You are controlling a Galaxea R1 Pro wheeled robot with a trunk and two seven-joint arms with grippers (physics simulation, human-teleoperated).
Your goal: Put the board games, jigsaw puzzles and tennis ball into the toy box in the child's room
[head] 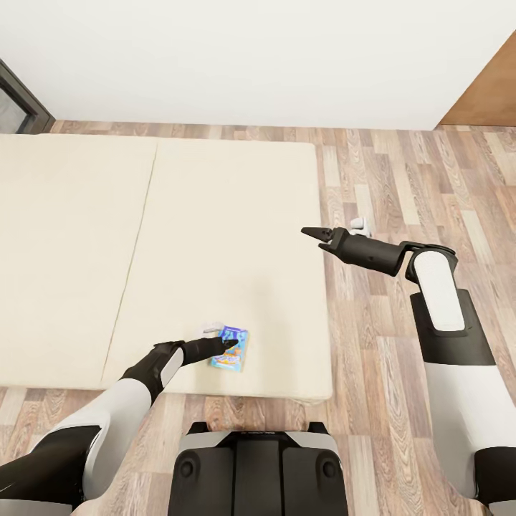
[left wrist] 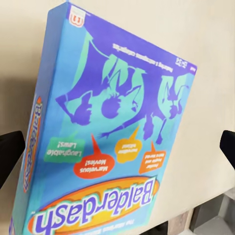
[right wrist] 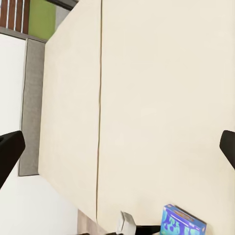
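A small teal-blue board game (head: 231,349), printed "Balderdash" (left wrist: 112,122), lies flat on the bed (head: 215,236) near its front edge. My left gripper (head: 228,342) hovers right over it, open, with one dark fingertip (left wrist: 10,156) on each side of the box; I cannot tell if they touch it. The right gripper (head: 316,234) hangs open and empty above the bed's right edge, far from the box. In the right wrist view the same box (right wrist: 183,223) shows small on the cream mattress (right wrist: 156,98), beyond the open right gripper (right wrist: 117,149).
The mattress has a seam (head: 136,244) between its two parts. Wood-plank floor (head: 401,186) runs along the bed's right side. A white wall (head: 251,57) stands behind the bed. My base (head: 258,466) is at the bed's front edge.
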